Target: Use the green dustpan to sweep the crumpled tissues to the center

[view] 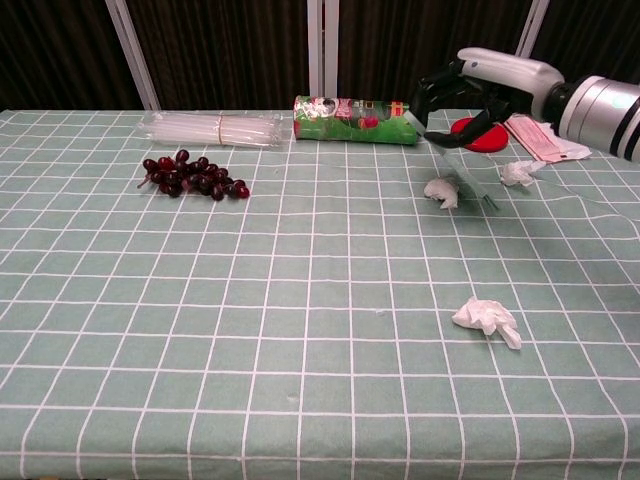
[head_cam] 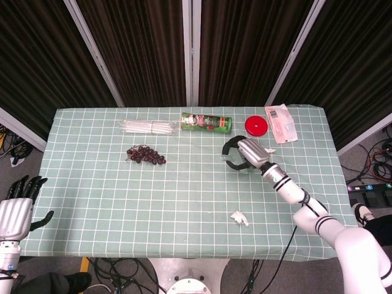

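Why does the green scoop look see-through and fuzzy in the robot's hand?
Chest view: the green dustpan is thin, pale and slightly blurred, so the checked cloth seems to show through it under the right hand. Head view: that hand covers most of it.

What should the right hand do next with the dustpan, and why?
Probably lower the green dustpan to the cloth just right of the nearest crumpled tissue and push left toward the center. The right hand holds the pan tilted above that tissue, its lower edge close beside it.
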